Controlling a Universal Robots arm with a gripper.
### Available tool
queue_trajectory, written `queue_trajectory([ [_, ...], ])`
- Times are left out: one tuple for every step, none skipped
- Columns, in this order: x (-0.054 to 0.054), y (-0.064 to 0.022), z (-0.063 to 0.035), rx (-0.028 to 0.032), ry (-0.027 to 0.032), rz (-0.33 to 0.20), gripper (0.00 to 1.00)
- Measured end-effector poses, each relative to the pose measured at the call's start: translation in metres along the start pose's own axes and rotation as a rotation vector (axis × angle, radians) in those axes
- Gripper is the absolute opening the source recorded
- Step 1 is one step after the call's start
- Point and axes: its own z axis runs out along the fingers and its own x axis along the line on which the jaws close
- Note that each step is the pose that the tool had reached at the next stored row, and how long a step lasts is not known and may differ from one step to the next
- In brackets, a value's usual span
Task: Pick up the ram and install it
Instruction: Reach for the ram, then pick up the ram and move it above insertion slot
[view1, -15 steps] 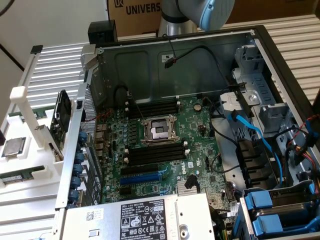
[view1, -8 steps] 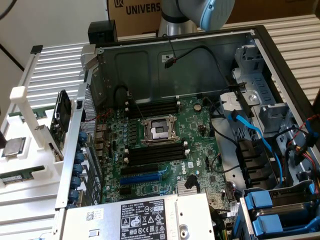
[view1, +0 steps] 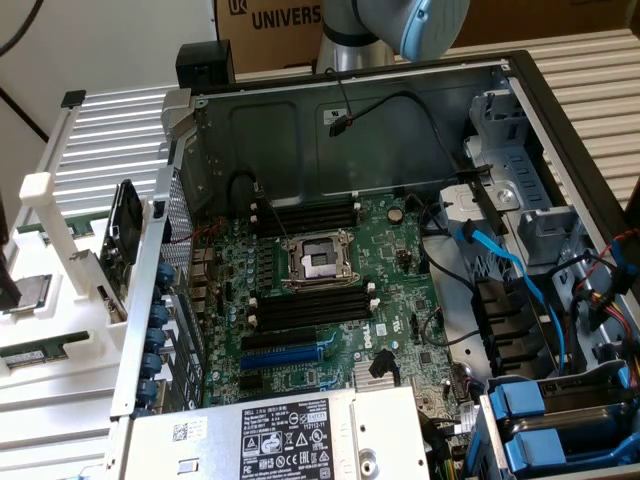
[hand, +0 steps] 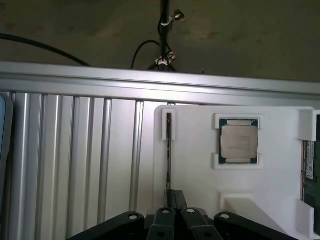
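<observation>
Closest to the wrist camera, the black jaws are pressed fully together and hold nothing. Just ahead of them a white tray (hand: 190, 170) lies on the ribbed metal bench (hand: 75, 150), and a narrow slot (hand: 168, 135) in that tray runs straight out from the jaws with a thin dark strip standing in it; whether that strip is a board on edge I cannot tell. Off to one side of the jaws, past the processor chip (hand: 239, 140) in its square pocket, the ram (hand: 310, 167) stands on edge at the tray's end, green with a white sticker, well apart from the jaws. Farther off, the exterior view has the open computer case (view1: 420, 120), where the long black slots (view1: 305, 215) beside the processor socket (view1: 318, 260) look empty. I judge the work to be at the pick-up step, with nothing grasped yet. A grasp would call for the jaws to part first and to line up along the stick's long edges.
</observation>
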Motion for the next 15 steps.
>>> queue_trajectory([
  [0.0002, 0.0, 0.0008, 0.0007, -0.0005, 0.0, 0.11],
  [0.0004, 0.0, 0.0018, 0.0017, -0.0011, 0.0, 0.11],
  [0.0008, 0.0001, 0.0034, 0.0028, -0.002, -0.001, 0.11],
  [0.0009, 0.0001, 0.0041, 0.0031, -0.0023, -0.001, 0.11],
  [0.001, 0.0001, 0.0048, 0.0035, -0.0027, -0.001, 0.11],
  [0.0011, 0.0001, 0.0055, 0.0038, -0.0029, -0.001, 0.11],
  [0.0013, 0.0001, 0.0078, 0.0045, -0.0041, -0.001, 0.11],
  [0.0014, 0.0001, 0.0081, 0.0045, -0.0043, -0.002, 0.11],
  [0.0014, 0.0001, 0.0081, 0.0044, -0.0043, -0.002, 0.11],
  [0.0014, 0.0001, 0.0081, 0.0043, -0.0042, -0.002, 0.11],
  [0.0014, 0.0001, 0.0081, 0.0043, -0.0043, -0.002, 0.11],
  [0.0014, 0.0001, 0.0082, 0.0045, -0.0043, -0.002, 0.11],
  [0.0014, 0.0001, 0.0081, 0.0044, -0.0043, -0.002, 0.11],
  [0.0014, 0.0001, 0.0082, 0.0045, -0.0043, -0.002, 0.11],
  [0.0014, 0.0001, 0.0081, 0.0044, -0.0043, -0.002, 0.11],
])
